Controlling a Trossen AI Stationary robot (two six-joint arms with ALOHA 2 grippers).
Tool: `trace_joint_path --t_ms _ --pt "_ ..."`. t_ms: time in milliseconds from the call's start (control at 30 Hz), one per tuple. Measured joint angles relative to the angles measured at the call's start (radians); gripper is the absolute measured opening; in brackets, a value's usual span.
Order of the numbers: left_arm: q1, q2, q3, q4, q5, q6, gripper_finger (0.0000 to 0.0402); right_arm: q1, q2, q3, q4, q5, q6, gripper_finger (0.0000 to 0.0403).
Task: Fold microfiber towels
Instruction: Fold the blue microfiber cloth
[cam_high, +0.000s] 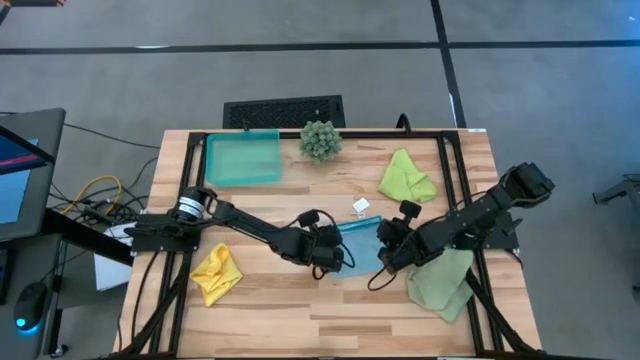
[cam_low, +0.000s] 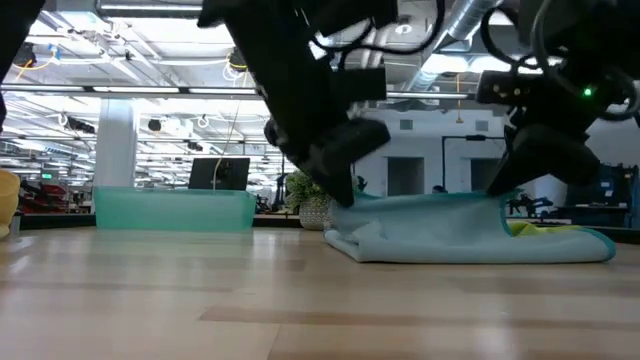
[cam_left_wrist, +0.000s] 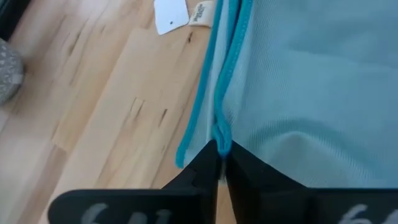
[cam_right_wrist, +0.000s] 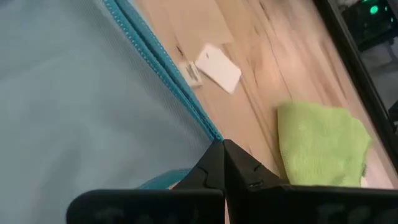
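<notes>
The wooden surface (cam_high: 300, 310) fills the middle of the high view, with a dark frame along its edges. From the left edge of that view the left arm reaches toward the centre, and from the right edge the right arm reaches in to meet it.

The light blue towel (cam_high: 358, 243) lies at the centre of the frame, between the two arms, folded over on itself with its darker blue hem showing double in both wrist views. The left gripper (cam_high: 335, 258) is clamped on that hem at the towel's left edge, fingers pressed together over the cloth. The right gripper (cam_high: 383, 258) is pinched shut on the towel's right edge in the same way. In the low view the towel's upper edge is held up off the surface by the grippers, with the rest hanging down onto it.

The teal tray (cam_high: 243, 158) sits at upper left of the surface. The pale sage towel (cam_high: 443, 283) lies crumpled at lower right, just beside the right arm. The lime green towel (cam_high: 405, 178) is at upper right, the yellow towel (cam_high: 217, 273) at lower left. The spiky green plant (cam_high: 320, 140) stands at upper centre. A small white tag (cam_high: 361, 206) lies just above the blue towel.
</notes>
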Motion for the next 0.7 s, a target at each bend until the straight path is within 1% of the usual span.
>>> trace_joint_path --t_ms 100,233,367,400,533,700 --pt "0.015 0.020 -0.002 -0.024 0.002 -0.014 0.0046 -0.017 0.001 -0.002 0.002 -0.012 -0.002 0.0013" --pt "0.028 0.025 0.003 -0.078 0.011 -0.061 0.0094 -0.018 0.001 -0.002 0.012 -0.013 -0.011 0.0013" --pt "0.023 0.020 0.021 -0.147 0.063 -0.097 0.0137 -0.018 0.001 -0.002 0.017 -0.014 -0.026 0.0013" --pt "0.017 0.017 0.026 -0.137 0.078 -0.104 0.0144 -0.018 0.001 -0.002 0.015 -0.014 -0.027 0.0013" --pt "-0.016 0.011 0.029 -0.055 0.094 -0.069 0.0151 -0.018 0.001 -0.002 0.016 -0.021 -0.029 0.0013" --pt "-0.028 0.011 0.029 0.041 0.124 -0.038 0.0132 -0.016 0.001 -0.002 0.015 -0.037 -0.030 0.0013"
